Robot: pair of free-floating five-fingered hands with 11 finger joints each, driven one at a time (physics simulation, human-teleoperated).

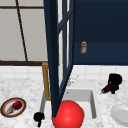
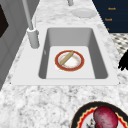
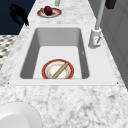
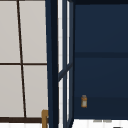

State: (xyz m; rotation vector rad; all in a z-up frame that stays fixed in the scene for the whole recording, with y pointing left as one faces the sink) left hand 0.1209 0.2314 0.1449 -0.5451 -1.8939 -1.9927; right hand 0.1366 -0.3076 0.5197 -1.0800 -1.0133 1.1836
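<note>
Marble counter, open cabinet door blocking sink, red ball

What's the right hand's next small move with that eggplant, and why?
Probably lift it a little higher and slightly left, toward the back wall. The right hand is curled round the dark eggplant above the counter right of the sink, and lifting keeps it clear of the counter.
</note>
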